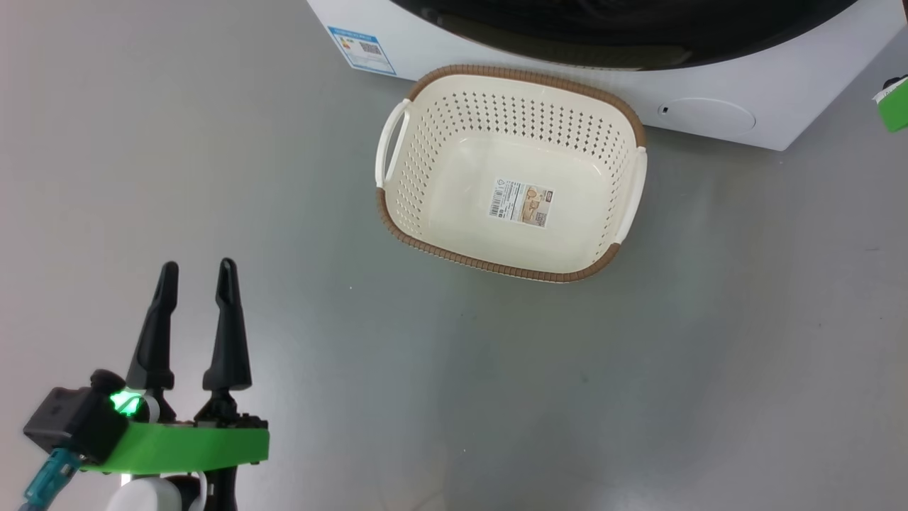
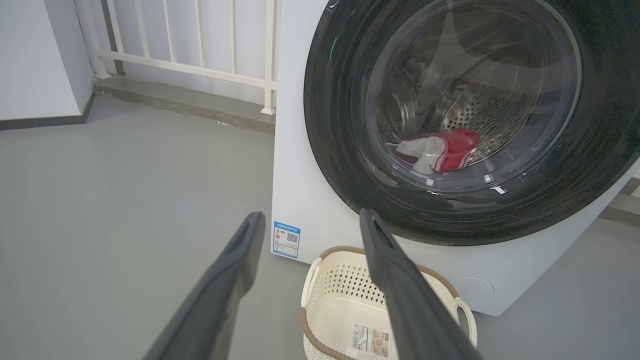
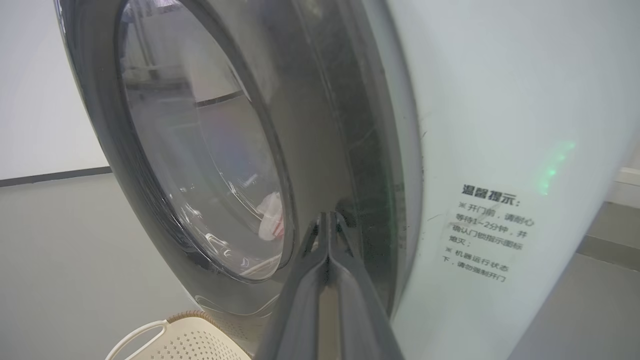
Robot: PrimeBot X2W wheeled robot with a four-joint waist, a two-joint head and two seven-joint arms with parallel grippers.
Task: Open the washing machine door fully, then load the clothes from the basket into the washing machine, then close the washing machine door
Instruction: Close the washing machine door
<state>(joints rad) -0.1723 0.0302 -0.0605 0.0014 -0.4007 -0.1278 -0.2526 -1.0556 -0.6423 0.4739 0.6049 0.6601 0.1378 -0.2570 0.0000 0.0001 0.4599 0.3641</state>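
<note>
Grey floor [image 1: 496, 397] is being occupied by the empty basket [image 1: 425, 128] ahead of the released left gripper [image 1: 198, 266], while the clothes [image 2: 452, 147] are lying behind the washing machine door [image 2: 340, 125], seemingly being pushed shut by the clenched right gripper [image 3: 327, 217].

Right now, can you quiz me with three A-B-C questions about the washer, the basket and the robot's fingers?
1. What colour is the rim of the basket? A brown, B blue, C green.
2. Where are the clothes? A in the basket, B inside the washing machine, C on top of it.
3. How are the left fingers? A apart, B pressed together, C gripping cloth.
1 A: a brown band rings it. 2 B: red shows through the glass door. 3 A: a gap separates them.
</note>
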